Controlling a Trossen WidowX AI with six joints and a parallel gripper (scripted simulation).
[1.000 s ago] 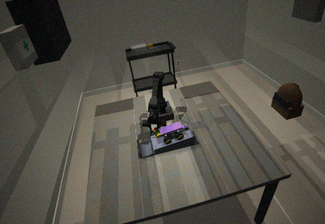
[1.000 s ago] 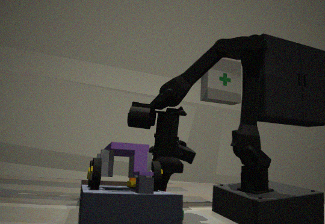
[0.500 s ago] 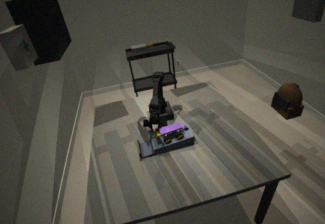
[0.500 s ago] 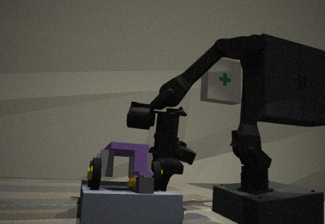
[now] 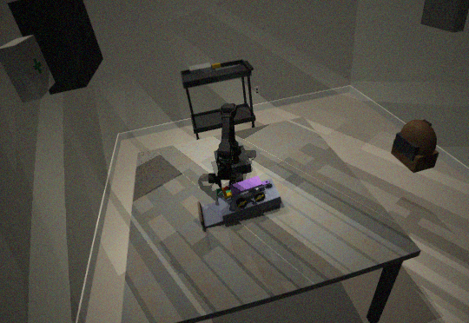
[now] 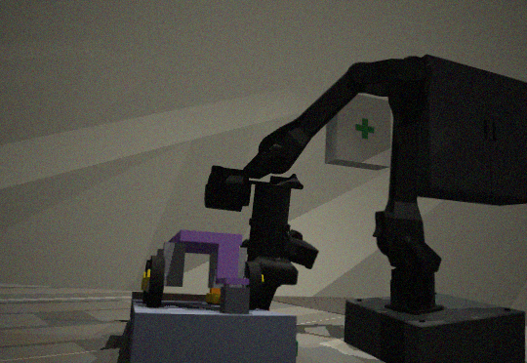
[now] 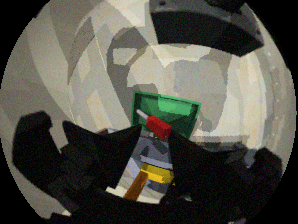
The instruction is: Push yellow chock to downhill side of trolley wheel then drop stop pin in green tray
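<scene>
Shows the red-headed stop pin [image 7: 159, 127] tilted at the tips of the gripper [image 5: 222, 184] [image 6: 261, 303] [image 7: 154, 129] in the wrist view, with its pale shaft aimed toward ten o'clock over the green tray [image 7: 167, 96] [image 5: 219, 192]. Stands with fingers partly apart, clamped on the pin. Places the yellow chock [image 7: 157, 173] [image 5: 228, 194] [image 6: 214, 297] at six o'clock from the pin in that same view, with its orange handle [image 7: 136, 187] running toward seven. Sits, in the top view, at about ten o'clock from the purple-topped trolley [image 5: 247, 184] [image 6: 210, 237], tight beside its body, leaving little room toward four. Gives more room toward twelve in the wrist view, past the tray's far rim. Has the trolley up on the grey ramp [image 5: 213, 214] [image 6: 210, 333], above the end board [image 5: 201, 214] at eight o'clock. Cannot tell whether the pin touches the tray floor, nor whether the chock meets a wheel. Loses the fingertips behind the trolley in the exterior view, and blurs into dark, tiny shapes from the top.
</scene>
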